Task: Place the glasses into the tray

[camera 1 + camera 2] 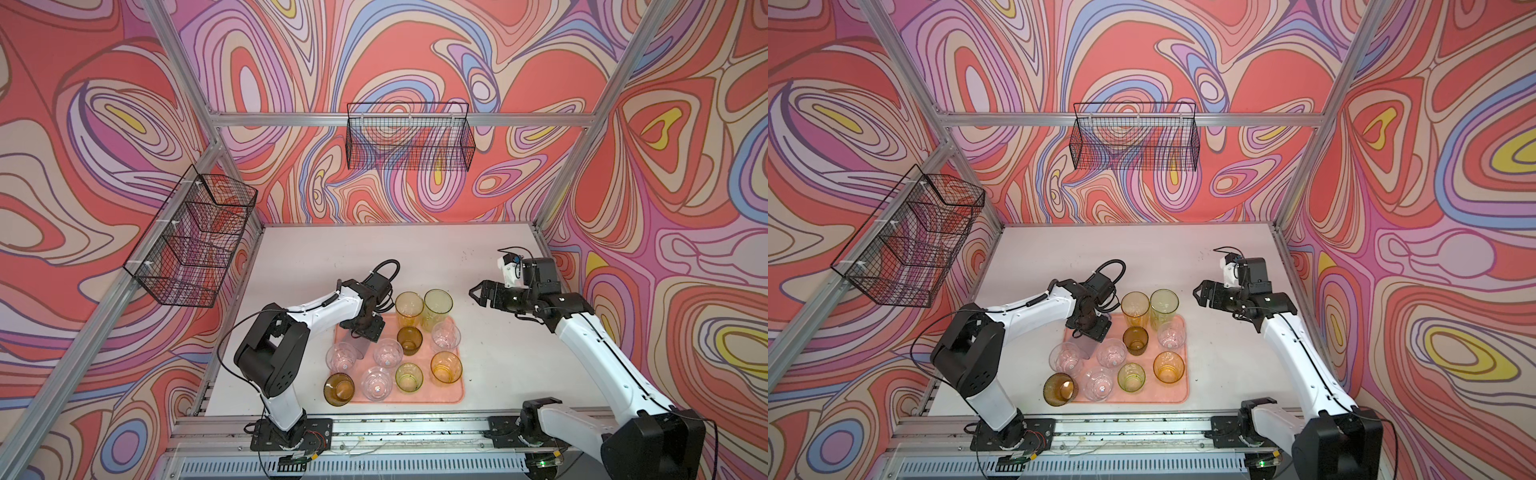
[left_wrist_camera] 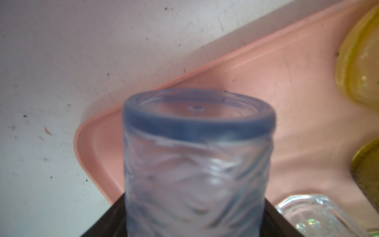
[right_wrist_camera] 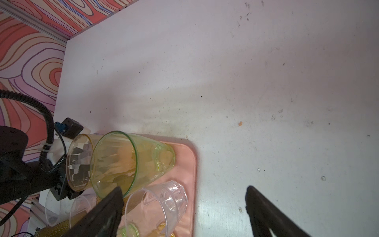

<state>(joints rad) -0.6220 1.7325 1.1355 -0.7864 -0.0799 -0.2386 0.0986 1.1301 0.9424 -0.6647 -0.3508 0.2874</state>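
The salmon-pink tray [image 1: 454, 395] [image 1: 1180, 395] lies on the white table and carries several glasses: two tall yellow ones [image 1: 409, 309] at its far edge, short clear, brown, green and orange ones [image 1: 446, 368] nearer. A brown glass [image 1: 338, 388] stands at the near-left rim. My left gripper [image 1: 365, 328] points down over the tray's far-left corner [image 2: 94, 143], shut on the tall pale blue glass [image 2: 196, 164] [image 1: 356, 348], base downward; whether the base touches the tray is unclear. My right gripper [image 1: 473, 293] [image 3: 183, 191] hangs open and empty over bare table right of the tray.
Two black wire baskets hang on the walls, one at the back [image 1: 409, 137] and one at the left [image 1: 195, 241]. Aluminium frame posts stand at the table's corners. Bare white table [image 1: 374, 249] stretches behind and right of the tray.
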